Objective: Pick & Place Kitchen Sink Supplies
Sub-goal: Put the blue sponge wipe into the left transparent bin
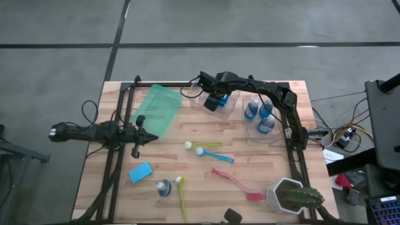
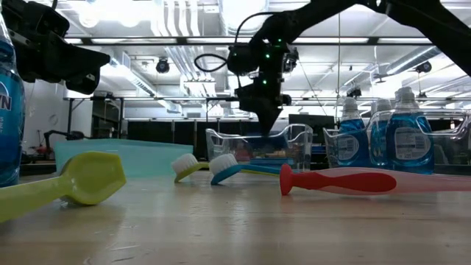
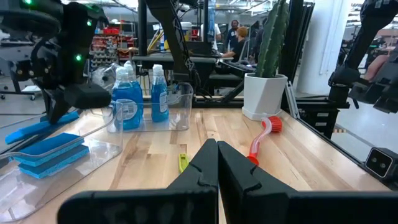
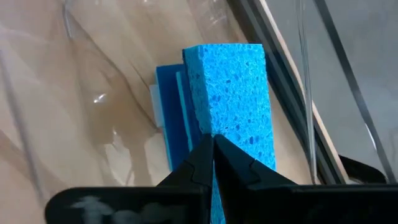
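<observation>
Right hand point(image 4: 213, 146) is shut and empty over bin point(image 1: 215, 106).

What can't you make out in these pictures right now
- Right wrist view: the right gripper hides the lower part of the blue sponge below it, and that sponge covers most of the sponges beneath.
- Low view: the bottle is cut off by the left edge.
- High view: the dark object at the bottom edge is cut off, unidentifiable.
</observation>
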You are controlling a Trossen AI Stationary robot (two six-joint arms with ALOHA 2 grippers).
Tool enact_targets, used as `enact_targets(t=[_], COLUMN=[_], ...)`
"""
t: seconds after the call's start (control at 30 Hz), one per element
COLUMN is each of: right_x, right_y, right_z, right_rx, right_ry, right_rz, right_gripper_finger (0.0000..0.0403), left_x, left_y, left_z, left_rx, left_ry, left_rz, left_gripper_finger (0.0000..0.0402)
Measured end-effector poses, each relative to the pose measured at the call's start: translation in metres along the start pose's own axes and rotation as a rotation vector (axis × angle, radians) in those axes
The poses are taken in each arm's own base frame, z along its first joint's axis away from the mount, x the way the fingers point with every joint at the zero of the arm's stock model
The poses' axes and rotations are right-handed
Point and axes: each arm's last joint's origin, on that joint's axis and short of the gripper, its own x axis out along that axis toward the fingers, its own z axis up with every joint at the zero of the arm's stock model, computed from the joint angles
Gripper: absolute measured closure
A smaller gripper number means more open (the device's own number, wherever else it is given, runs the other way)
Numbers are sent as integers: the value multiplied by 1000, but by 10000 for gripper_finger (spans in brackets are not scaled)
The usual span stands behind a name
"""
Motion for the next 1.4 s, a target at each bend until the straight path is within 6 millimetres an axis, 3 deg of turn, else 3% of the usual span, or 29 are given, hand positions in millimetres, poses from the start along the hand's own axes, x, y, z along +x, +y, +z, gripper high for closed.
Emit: enact_targets(t=[0.53, 1.07, 1.4], right_x=[19, 20, 20], right_y=[5, 5, 5], right_z=[-9, -10, -10], right_rx=[-14, -28, -21], right_ry=[19, 20, 22], right_rz=[-4, -2, -1], right_gripper_finger=[394, 392, 321], left_x=[0, 0, 0], left_y=[0, 0, 0], left_z=[0, 0, 0], left_rx=[0, 0, 0], left_ry=[0, 0, 0], left_rz=[0, 0, 0], left_gripper_finger=[401, 401, 401])
